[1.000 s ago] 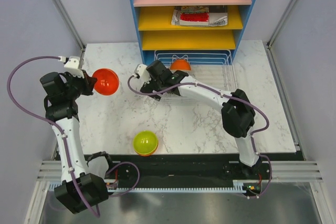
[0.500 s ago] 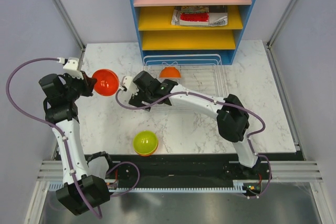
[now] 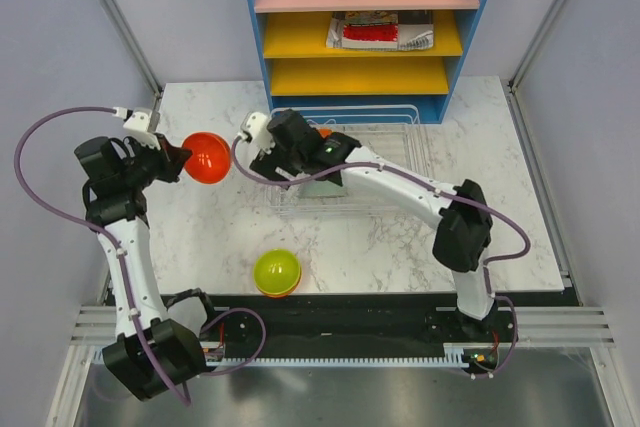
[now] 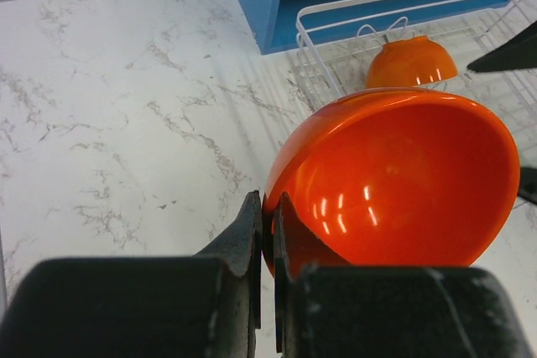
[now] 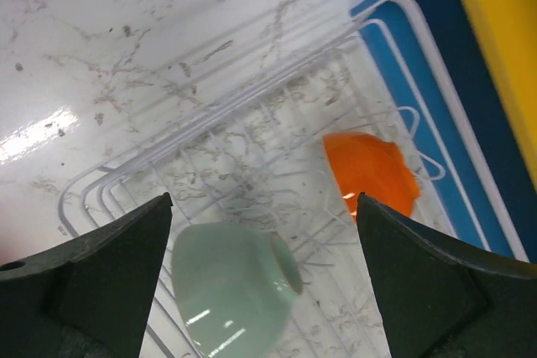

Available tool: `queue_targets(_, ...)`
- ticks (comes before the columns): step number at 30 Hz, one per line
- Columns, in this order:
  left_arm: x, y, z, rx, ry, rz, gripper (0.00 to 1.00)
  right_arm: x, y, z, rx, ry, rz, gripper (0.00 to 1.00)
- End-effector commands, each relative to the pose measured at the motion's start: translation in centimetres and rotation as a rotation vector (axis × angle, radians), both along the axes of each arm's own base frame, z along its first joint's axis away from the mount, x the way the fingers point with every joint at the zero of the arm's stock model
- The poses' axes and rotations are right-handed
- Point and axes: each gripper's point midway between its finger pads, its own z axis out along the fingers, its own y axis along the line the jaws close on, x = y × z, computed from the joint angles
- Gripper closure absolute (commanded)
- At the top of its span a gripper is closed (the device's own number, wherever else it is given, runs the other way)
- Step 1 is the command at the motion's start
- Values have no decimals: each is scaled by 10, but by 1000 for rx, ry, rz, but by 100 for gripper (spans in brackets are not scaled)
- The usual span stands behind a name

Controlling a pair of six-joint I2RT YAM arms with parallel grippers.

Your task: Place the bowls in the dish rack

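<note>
My left gripper (image 3: 180, 159) is shut on the rim of a red bowl (image 3: 206, 157), held above the table left of the dish rack (image 3: 400, 152). In the left wrist view the fingers (image 4: 252, 232) pinch the red bowl (image 4: 394, 182) at its edge. My right gripper (image 5: 262, 207) hangs open over the rack's left end, holding nothing. Under it a pale mint bowl (image 5: 231, 295) lies on its side among the rack wires (image 5: 210, 136), and an orange bowl (image 5: 369, 169) stands on its side further back. A lime green bowl (image 3: 277, 272) rests on the table near the front edge.
A blue shelf unit (image 3: 360, 22) with pink and yellow shelves stands right behind the rack, with books on it. Grey walls close in both sides. The right arm (image 3: 400, 182) stretches across the rack.
The right gripper swung left, then back over the rack's left end. The rack with the orange bowl has shifted left and nearer. The left gripper edged the red bowl slightly right.
</note>
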Motion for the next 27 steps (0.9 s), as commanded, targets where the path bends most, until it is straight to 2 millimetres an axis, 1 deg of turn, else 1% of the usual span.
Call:
queue_targets(1, 3, -17, 39, -19, -95, -116, 98, 6, -30, 77, 154, -61, -49, 2)
queue_targets(2, 4, -19, 47, -15, -108, -131, 98, 8, -41, 89, 193, -53, -52, 2)
queue_targets(3, 7, -21, 45, -24, -97, -154, 98, 7, -47, 93, 219, -35, -47, 2)
queue_targets(4, 8, -29, 46, -26, -95, -187, 98, 5, -53, 92, 239, -2, -38, 2)
queue_targets(5, 11, -34, 52, -18, -100, -212, 98, 5, -64, 105, 329, 61, -18, 2)
queue_targets(6, 16, -37, 47, -9, -85, -230, 98, 5, -70, 110, 379, 99, -15, 2)
queue_targets(7, 17, -56, 43, -10, -64, -290, 98, 6, -78, 105, 417, 152, -17, 2)
queue_targets(8, 19, -67, 45, 2, -66, -325, 98, 16, -96, 118, 495, 177, -30, 2)
queue_targets(9, 23, -74, 41, 28, -57, -332, 98, 5, -93, 121, 572, 275, 30, 2)
queue_targets(10, 24, -97, 33, 30, -34, -405, 98, -1, -97, 113, 621, 364, 32, 2)
queue_targets(11, 25, -109, 32, 39, -35, -441, 98, 10, -111, 127, 697, 356, 34, 2)
queue_targets(12, 27, -119, 28, 50, -27, -471, 98, -3, -110, 133, 778, 466, 76, 2)
queue_targets(13, 25, -138, 22, 41, -6, -537, 98, -5, -115, 120, 807, 531, 70, 2)
queue_targets(14, 24, -151, 23, 38, -6, -584, 98, 2, -122, 130, 863, 508, 94, 2)
queue_targets(15, 24, -160, 23, 33, -5, -615, 98, -2, -123, 127, 887, 555, 110, 2)
queue_targets(16, 22, -170, 22, 29, 1, -646, 98, -12, -123, 120, 910, 651, 129, 2)
queue_targets(17, 27, -175, 22, 24, 8, -660, 98, -10, -126, 123, 938, 657, 157, 2)
queue_targets(18, 28, -179, 23, 19, 12, -672, 98, -13, -125, 121, 951, 685, 169, 2)
queue_targets(19, 28, -186, 21, 16, 18, -691, 98, -19, -125, 114, 973, 768, 161, 2)
queue_targets(20, 32, -189, 22, 17, 20, -699, 98, -19, -125, 123, 1001, 732, 200, 2)
queue_targets(21, 34, -192, 20, 23, 28, -697, 98, -21, -125, 124, 1022, 741, 209, 2)
queue_targets(22, 33, -199, 19, 30, 30, -714, 98, -27, -125, 117, 1056, 827, 171, 2)
queue_targets(23, 34, -203, 22, 40, 24, -718, 98, -29, -125, 126, 1079, 793, 225, 2)
queue_targets(24, 39, -205, 13, 66, 40, -708, 98, -30, -125, 126, 1094, 819, 225, 2)
queue_targets(25, 37, -213, 11, 82, 41, -722, 98, -32, -124, 122, 1104, 848, 222, 2)
queue_targets(26, 38, -216, 10, 94, 39, -728, 98, -32, -123, 130, 1138, 863, 237, 2)
queue_targets(27, 39, -219, 5, 98, 57, -729, 98, -33, -123, 129, 1147, 872, 245, 2)
